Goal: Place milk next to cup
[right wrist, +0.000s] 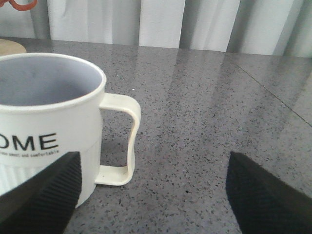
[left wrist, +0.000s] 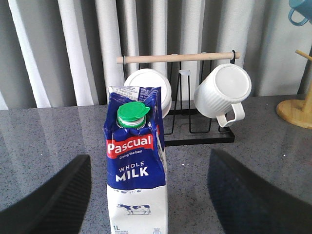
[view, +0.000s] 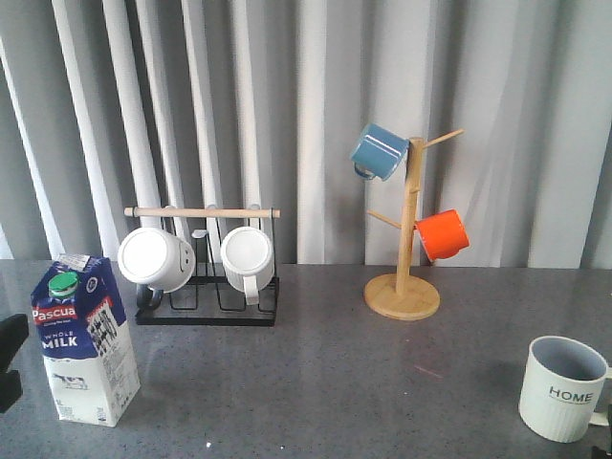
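Two task items sit far apart on the grey table (view: 325, 382): the milk (view: 84, 338) stands upright near the front-left corner, and the cup (view: 562, 387) stands upright at the front-right, its "HOME" print facing forward. The milk's green cap (left wrist: 132, 112) is on, and the carton rests on the table with nothing touching it. The left gripper (left wrist: 146, 195) is partly open, its two dark fingers (left wrist: 53, 195) on either side of the carton with clear table showing between each finger and the carton's walls. The right gripper (right wrist: 151, 195) is wide open and holds nothing; one of its fingers (right wrist: 44, 200) overlaps the cup's lower wall in the right wrist view, though I cannot tell whether it touches, and the cup's handle (right wrist: 122, 141) lies in the gap between the fingers. Behind the milk, a black wire rack (view: 206, 296) with a wooden bar holds two white mugs (view: 156, 258). To the right of it, a wooden mug tree (view: 406, 239) carries a blue mug (view: 379, 151) and an orange mug (view: 444, 234).
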`<state>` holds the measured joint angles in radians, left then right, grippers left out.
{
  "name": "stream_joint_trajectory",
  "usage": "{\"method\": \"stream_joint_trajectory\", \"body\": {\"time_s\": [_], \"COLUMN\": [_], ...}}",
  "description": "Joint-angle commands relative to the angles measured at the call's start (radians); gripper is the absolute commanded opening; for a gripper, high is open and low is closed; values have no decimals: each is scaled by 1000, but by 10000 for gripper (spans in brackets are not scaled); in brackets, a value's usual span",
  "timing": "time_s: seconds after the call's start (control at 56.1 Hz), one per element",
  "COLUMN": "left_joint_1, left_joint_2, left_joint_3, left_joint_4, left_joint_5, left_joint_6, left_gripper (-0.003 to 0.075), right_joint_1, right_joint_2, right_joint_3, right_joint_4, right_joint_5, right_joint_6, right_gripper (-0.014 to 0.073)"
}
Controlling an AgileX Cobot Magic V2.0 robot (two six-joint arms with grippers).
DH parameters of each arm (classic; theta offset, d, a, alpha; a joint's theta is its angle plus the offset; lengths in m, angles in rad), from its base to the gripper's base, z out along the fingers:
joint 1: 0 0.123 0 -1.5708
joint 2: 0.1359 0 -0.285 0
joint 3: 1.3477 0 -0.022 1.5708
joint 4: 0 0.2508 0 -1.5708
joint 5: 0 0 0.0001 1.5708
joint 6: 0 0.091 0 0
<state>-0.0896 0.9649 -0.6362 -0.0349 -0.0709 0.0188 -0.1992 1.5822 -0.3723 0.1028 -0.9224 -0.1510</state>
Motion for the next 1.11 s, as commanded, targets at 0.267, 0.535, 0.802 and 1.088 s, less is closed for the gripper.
{"method": "stream_joint_trajectory", "body": {"time_s": [0.267,0.535,0.802,1.088], "left_joint_1": [-2,-2,-2,-2], "left_joint_2": [-9,-9,-9,-9], "left_joint_3": [-34,-34,-34,-34], "left_joint_4": [-7,-7,-7,-7], "left_joint_5": [-80,-80,-80,-81], "left_joint_6": [-11,-11,-11,-11], "left_gripper": [496,496,496,496], "right_joint_1": [-5,-51,-65,-65], "right_joint_2": [38,50,88,108], "right_joint_3": [-80,-107,-118,-156], "right_joint_4": [31,-4,-63,-84], "right_joint_5": [-92,-79,-58,-49], "right_joint_6": [-12,37,53,53], "right_gripper": [582,582,582,582]}}
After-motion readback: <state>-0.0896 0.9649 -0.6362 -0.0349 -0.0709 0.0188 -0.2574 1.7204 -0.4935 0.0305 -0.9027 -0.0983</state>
